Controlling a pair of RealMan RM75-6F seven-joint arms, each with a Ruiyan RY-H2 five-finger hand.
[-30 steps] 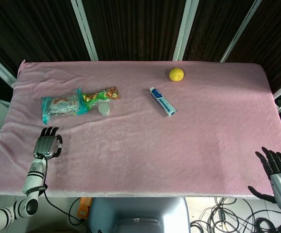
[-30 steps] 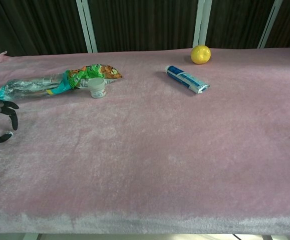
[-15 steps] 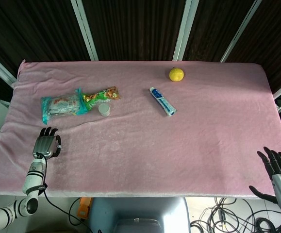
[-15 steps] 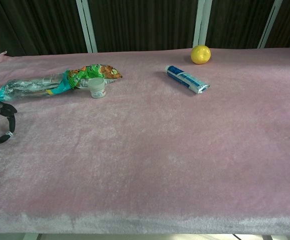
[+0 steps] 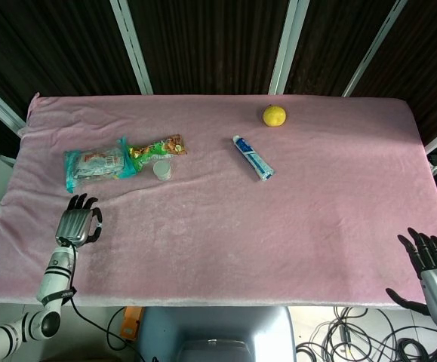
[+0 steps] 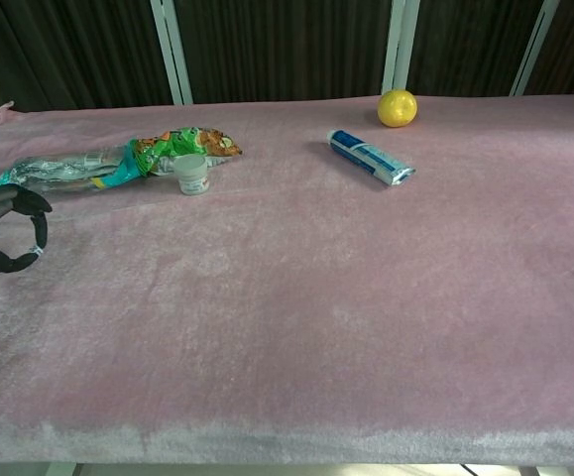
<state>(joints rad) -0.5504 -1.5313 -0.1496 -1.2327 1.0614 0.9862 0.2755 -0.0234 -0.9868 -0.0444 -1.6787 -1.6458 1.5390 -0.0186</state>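
Crinkled clear-and-teal plastic snack bag (image 5: 97, 164) lies on the pink-clothed tabletop (image 5: 226, 226), touching a green-and-orange snack packet (image 5: 156, 147). Just below the bag, the left hand (image 5: 78, 225) hovers, thumb and index finger together, holding nothing. Far from the bag, the right hand (image 5: 432, 265) shows spread, empty fingers.

Left robot hand (image 5: 78, 225) has black fingers, grey metallic back, white forearm; right robot hand (image 5: 432, 265) alike.

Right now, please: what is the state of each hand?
Left hand: thumb and index finger together, holding nothing, near the snack packet.
Right hand: open, holding nothing, at the table edge.
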